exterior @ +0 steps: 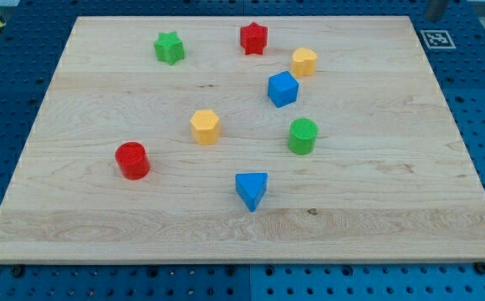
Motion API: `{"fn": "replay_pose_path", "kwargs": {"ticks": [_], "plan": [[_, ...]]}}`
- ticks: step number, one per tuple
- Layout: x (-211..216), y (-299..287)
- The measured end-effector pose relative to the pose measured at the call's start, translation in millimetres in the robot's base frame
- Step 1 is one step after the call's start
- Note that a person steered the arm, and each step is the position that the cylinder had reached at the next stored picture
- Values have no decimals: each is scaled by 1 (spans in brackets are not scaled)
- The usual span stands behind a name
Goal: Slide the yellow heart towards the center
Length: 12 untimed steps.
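Yellow heart (304,61) sits at about 1 o'clock on the bench (75,226), with the blue cube (283,89) just beside it at its 7 o'clock. So a straight shove to the center probably bulldozes the cube along too. My tip is showing at the top right, off the board, so it touches no block.

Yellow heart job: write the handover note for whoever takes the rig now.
End effector: my tip looks to be the dark shape at the view's top right, off the board, far from every block.
Yellow heart: near the view's top, right of the red star, just above the blue cube.
Done: nothing visible; the heart is not central.
Left: push it down-left; the blue cube likely blocks that line.
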<state>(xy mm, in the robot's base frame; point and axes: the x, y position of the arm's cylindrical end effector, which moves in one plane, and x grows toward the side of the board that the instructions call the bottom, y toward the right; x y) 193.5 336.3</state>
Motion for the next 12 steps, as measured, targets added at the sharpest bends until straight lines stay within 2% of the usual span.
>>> {"fn": "replay_pose_path", "kwargs": {"ticks": [1,2,3,4,5,10,12], "plan": [[5,7],[59,-13],[111,-85],[115,-135],[111,-144],[132,-316],[142,-342]]}}
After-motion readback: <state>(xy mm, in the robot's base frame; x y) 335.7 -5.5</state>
